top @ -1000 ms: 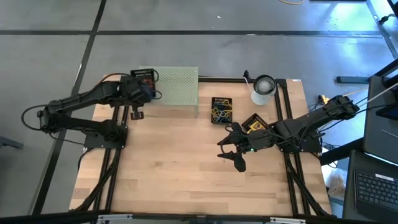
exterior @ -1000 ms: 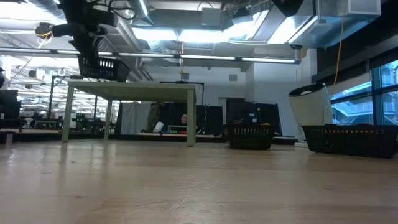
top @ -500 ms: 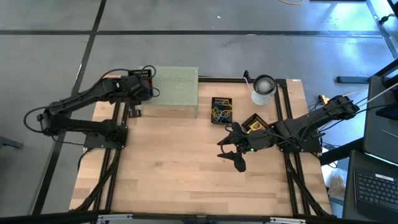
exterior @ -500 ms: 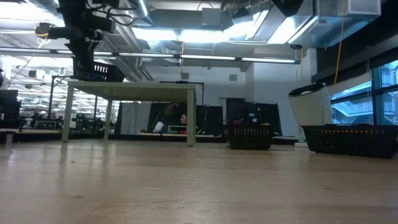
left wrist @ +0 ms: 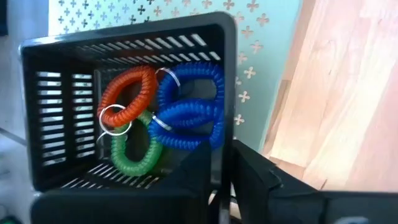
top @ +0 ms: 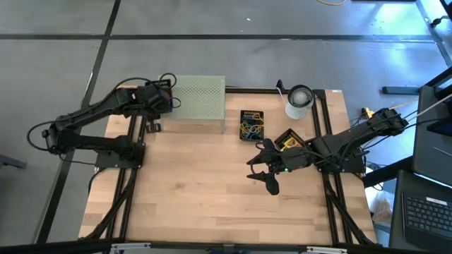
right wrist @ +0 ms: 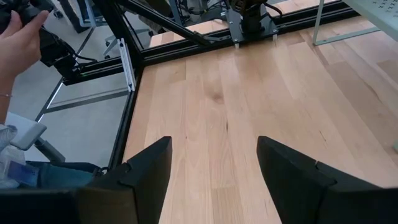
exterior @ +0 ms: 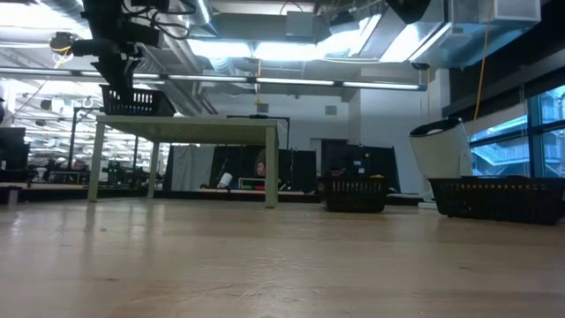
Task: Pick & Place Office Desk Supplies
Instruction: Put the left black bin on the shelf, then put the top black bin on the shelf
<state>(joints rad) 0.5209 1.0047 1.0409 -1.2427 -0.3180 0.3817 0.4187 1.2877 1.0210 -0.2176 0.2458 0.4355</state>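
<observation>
We note the left gripper [left wrist: 217, 177] has carried the black basket [left wrist: 74, 118] of coil loops [left wrist: 186, 106] over the mesh stand [top: 200, 99], pinching its rim; light, stiff load. Right gripper [right wrist: 211, 168] spread above the desk [top: 212, 183].

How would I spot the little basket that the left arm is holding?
Find the pale-green mesh stand at the table's far edge. At its left end the left gripper grips the rim of a black slotted basket. Unlike the other black baskets, it holds red, blue and green coiled loops.
</observation>
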